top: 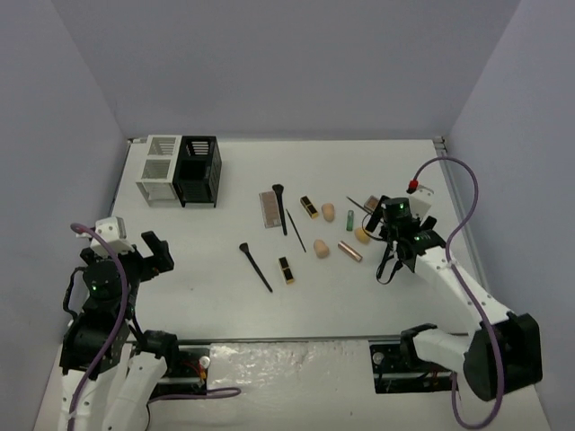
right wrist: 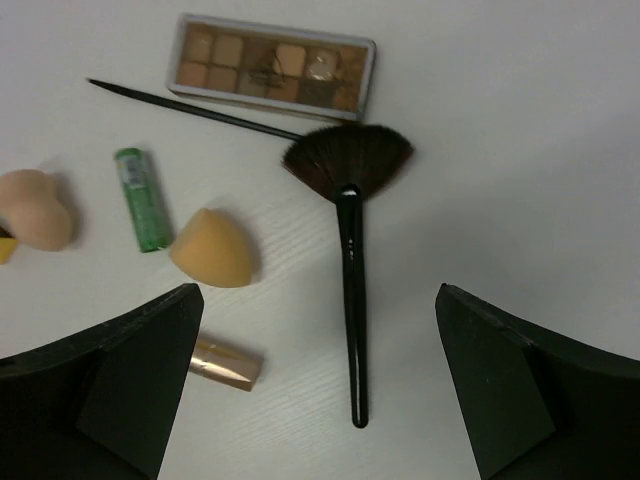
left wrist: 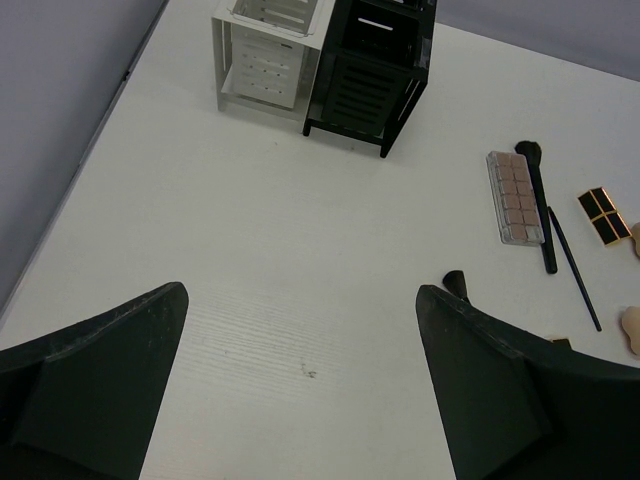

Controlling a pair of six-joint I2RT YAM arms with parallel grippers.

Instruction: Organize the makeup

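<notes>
The makeup lies scattered over the table's middle. In the top view I see a palette (top: 269, 208), black brushes (top: 281, 208) (top: 256, 267), black-and-gold lipsticks (top: 309, 207) (top: 287, 269), peach sponges (top: 329, 211) (top: 322, 252), a green tube (top: 350, 220) and a rose-gold tube (top: 349, 251). My right gripper (top: 393, 232) (right wrist: 318, 295) hangs open above a fan brush (right wrist: 350, 250), whose handle lies between the jaws. Around it are an orange sponge (right wrist: 212, 249), the green tube (right wrist: 141, 198), the rose-gold tube (right wrist: 225, 361) and a second palette (right wrist: 272, 67). My left gripper (top: 135, 256) (left wrist: 300, 295) is open over bare table.
A white slatted bin (top: 160, 169) (left wrist: 265, 50) and a black one (top: 199, 169) (left wrist: 370, 70) stand side by side at the back left. Grey walls close in the table on three sides. A purple cable (top: 467, 206) loops above the right arm.
</notes>
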